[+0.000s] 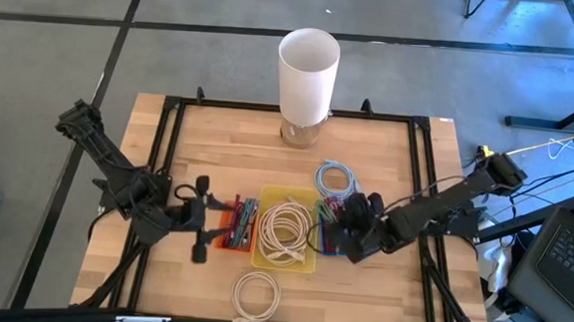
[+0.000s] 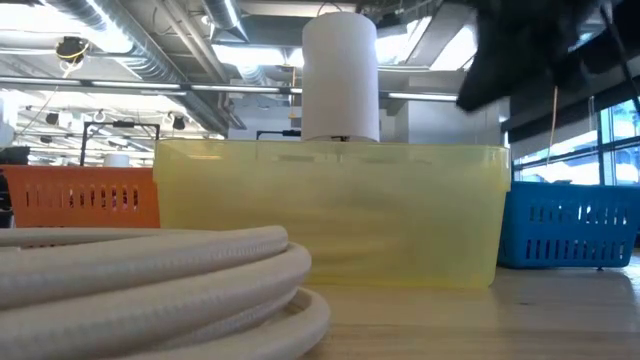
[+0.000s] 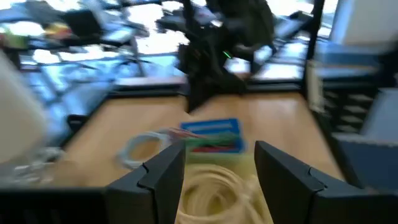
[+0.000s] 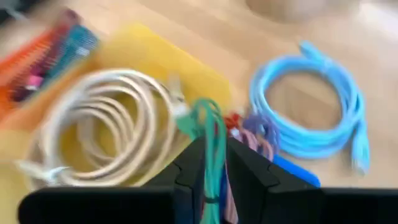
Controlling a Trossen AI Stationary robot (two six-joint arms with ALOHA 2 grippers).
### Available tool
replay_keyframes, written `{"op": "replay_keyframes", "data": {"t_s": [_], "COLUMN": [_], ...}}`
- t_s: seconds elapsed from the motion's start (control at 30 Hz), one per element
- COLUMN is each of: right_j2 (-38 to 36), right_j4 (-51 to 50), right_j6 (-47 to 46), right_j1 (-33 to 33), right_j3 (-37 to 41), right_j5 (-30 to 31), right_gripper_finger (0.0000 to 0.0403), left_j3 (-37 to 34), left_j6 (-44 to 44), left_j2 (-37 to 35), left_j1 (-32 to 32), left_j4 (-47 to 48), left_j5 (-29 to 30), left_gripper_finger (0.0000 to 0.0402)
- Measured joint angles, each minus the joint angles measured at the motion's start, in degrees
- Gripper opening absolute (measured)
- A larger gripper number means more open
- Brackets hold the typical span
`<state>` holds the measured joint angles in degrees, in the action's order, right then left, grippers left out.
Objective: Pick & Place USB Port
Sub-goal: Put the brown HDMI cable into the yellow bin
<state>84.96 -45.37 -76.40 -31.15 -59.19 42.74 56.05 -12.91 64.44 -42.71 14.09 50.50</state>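
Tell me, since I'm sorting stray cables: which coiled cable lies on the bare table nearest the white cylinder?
The light blue coil. It lies on the wood beyond the yellow bin, whereas one white coil lies inside it and another by the near edge.

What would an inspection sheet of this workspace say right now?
Surface: wooden table in a black frame.
Job's things: yellow bin holding a white cable coil; orange bin on its left side, blue bin on its right.
Clutter: white cylinder at the far edge.
Grippers: left gripper open beside the orange bin; right gripper shut on a green cable over the blue bin.
Cables: light blue cable coil and second white coil on the table.
Surroundings: laptop to the right.
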Motion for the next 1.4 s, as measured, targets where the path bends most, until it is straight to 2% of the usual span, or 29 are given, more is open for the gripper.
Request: {"op": "replay_keyframes", "data": {"t_s": [0.07, 0.17, 0.33, 0.53, 0.73, 1.07, 1.4], "right_j2": [-0.3, -0.3, -0.3, -0.3, -0.3, -0.3, -0.3], "right_j4": [0.0, -0.3, -1.7, -5.1, -6.9, -6.7, -6.7], "right_j6": [2.5, 5.1, 6.3, 6.4, 6.3, 6.3, 6.1], "right_j1": [-1.9, -4.5, -7.9, -9.8, -10.0, -10.0, -10.0], "right_j3": [-1.6, -3.7, -6.9, -9.2, -9.3, -9.3, -9.3], "right_j5": [2.7, 3.6, 3.8, 5.4, 5.7, 5.7, 5.3], "right_gripper_finger": [0.0066, 0.0066, 0.0065, 0.0065, 0.0065, 0.0065, 0.0065], "left_j3": [0.0, 0.0, 0.0, 0.3, 5.2, 12.6, 13.0], "left_j6": [0.0, 0.1, 0.2, 0.6, 2.8, 11.8, 14.2], "left_j2": [0.7, 3.3, 12.0, 22.4, 30.7, 41.9, 47.1], "left_j1": [-0.5, -2.0, -4.2, -4.4, -4.6, -5.0, -4.1], "left_j4": [0.3, 1.9, 2.8, -0.4, -1.1, -0.5, 2.6], "left_j5": [-4.1, -11.3, -21.7, -27.9, -34.0, -38.1, -37.7], "left_gripper_finger": [0.0185, 0.0185, 0.0185, 0.0185, 0.0185, 0.0185, 0.0185]}}
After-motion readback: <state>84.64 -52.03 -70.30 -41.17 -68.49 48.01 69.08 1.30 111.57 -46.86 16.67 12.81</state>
